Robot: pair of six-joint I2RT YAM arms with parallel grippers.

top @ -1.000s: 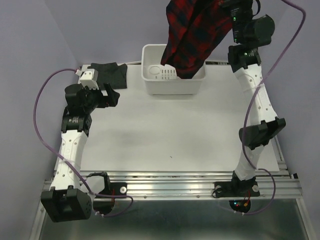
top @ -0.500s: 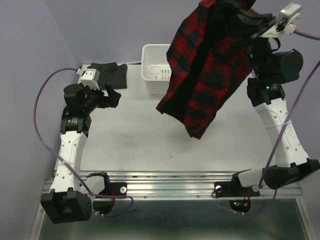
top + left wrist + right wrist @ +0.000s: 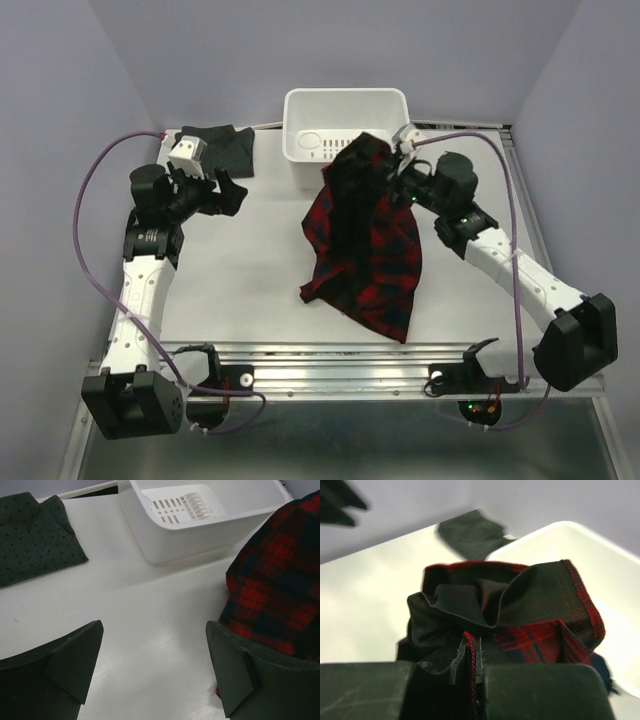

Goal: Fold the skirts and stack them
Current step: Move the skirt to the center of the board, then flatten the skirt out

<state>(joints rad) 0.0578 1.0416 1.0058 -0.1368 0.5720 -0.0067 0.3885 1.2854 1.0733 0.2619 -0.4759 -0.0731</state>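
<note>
a white table top [image 3: 250, 290] filled the middle of a small booth with pale purple walls [image 3: 130, 60] on the left, far and right sides. a ribbed metal rail [image 3: 340, 365] ran along the near edge, where the two arm bases were bolted. purple cables [image 3: 85, 220] looped from each wrist down to the rail.

the plaid skirt [image 3: 365, 250], red and dark navy, hung from the raised right gripper just right of the table's centre. its lower part was spread on the surface and its top was gathered into a bunch, showing dark lining, just in front of a white tub [image 3: 300, 130] at the far edge. the right gripper [image 3: 393, 172] was pressed together, pinching that bunched top.

the grey skirt [image 3: 222, 150], dark charcoal with fine dots, lay flat and folded in the far left corner, left of the tub and apart from it.

the left gripper [image 3: 222, 190] hung just near of the grey skirt, its fingers [image 3: 70, 665] spread wide and holding nothing, with bare table between them in the left wrist view.
</note>
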